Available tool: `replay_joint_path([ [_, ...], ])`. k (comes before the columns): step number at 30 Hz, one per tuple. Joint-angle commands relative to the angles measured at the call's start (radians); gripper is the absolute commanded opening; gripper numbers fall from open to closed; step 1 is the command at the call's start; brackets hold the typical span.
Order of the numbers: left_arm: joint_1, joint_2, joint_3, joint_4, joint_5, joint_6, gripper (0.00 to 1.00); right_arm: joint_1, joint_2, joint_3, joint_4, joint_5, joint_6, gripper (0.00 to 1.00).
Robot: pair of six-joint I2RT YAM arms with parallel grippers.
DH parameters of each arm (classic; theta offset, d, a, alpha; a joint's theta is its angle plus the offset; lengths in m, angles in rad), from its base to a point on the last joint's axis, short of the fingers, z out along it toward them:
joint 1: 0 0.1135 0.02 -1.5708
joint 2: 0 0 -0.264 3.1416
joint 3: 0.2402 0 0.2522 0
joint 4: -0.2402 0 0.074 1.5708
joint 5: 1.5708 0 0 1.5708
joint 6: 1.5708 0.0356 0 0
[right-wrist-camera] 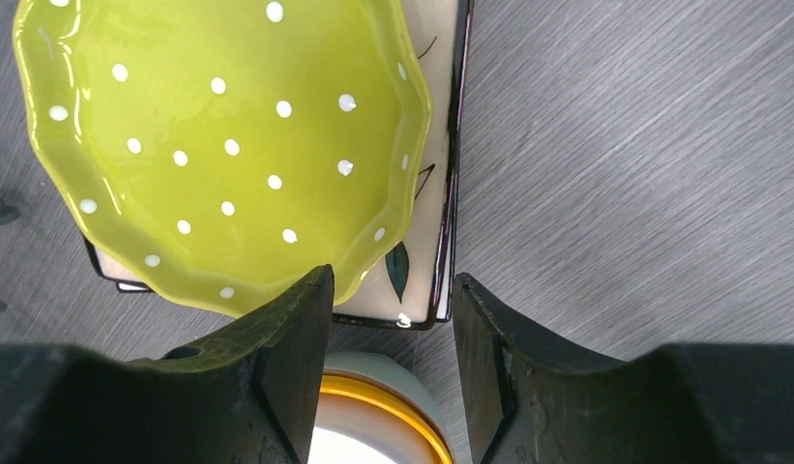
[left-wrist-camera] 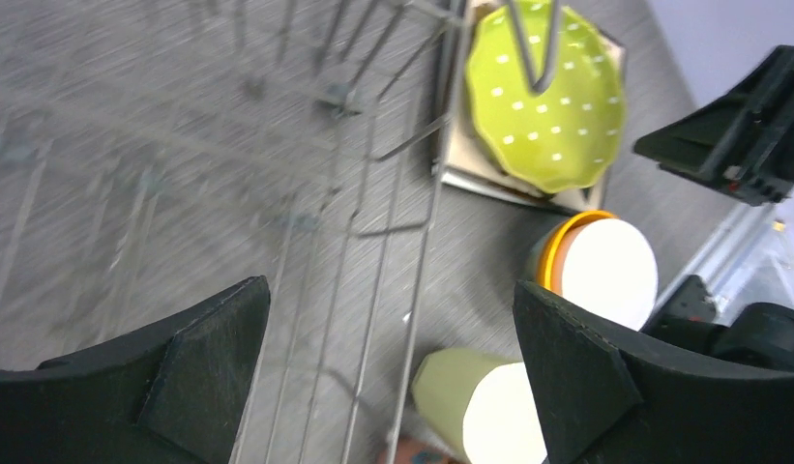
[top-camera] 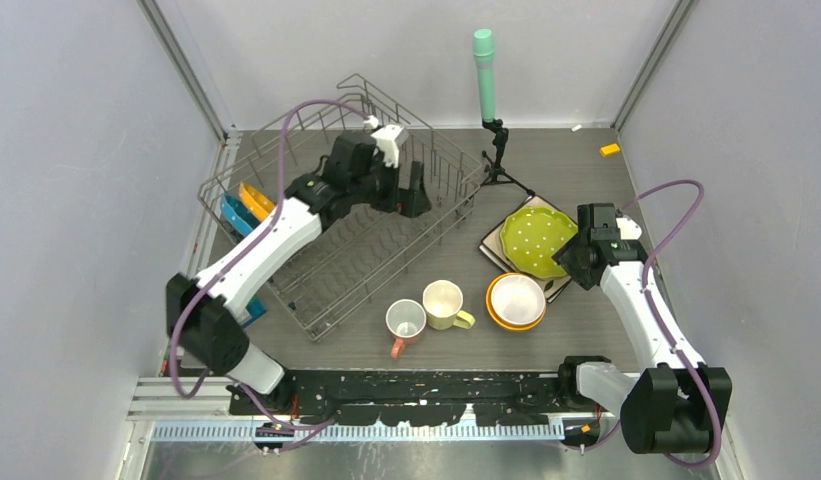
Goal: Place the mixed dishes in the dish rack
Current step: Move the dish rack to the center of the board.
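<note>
Left-centre of top view: dish rack, with blue and orange plates standing at its left end. Left gripper is over the rack, jaws fully wide, empty. Right of centre: yellow-green plate lies flat on the white square plate, which is mostly hidden beneath. Right gripper is about half open, holding nothing. Plate rim is just ahead, up-left, so the right arm is clearly nearer. Plate is round, no long axis. Mugs and bowls sit lower centre. Left wrist view blurred.

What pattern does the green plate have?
The green plate has small white dots, clearest in the right wrist view.
</note>
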Motion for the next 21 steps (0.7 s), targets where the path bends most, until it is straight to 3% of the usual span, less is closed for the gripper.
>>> replay_joint_path([
  [1, 0.004, 0.119, 0.080, 0.180, 0.260, -0.013, 1.00, 0.006, -0.053, 0.036, 0.017, -0.008, -0.019, 0.54],
  [13, -0.003, 0.368, 0.231, 0.225, 0.372, 0.055, 1.00, 0.006, -0.125, -0.008, 0.025, -0.015, -0.033, 0.56],
  [21, -0.076, 0.471, 0.273, 0.194, 0.404, 0.101, 1.00, 0.006, -0.101, 0.000, 0.025, -0.035, -0.035, 0.56],
])
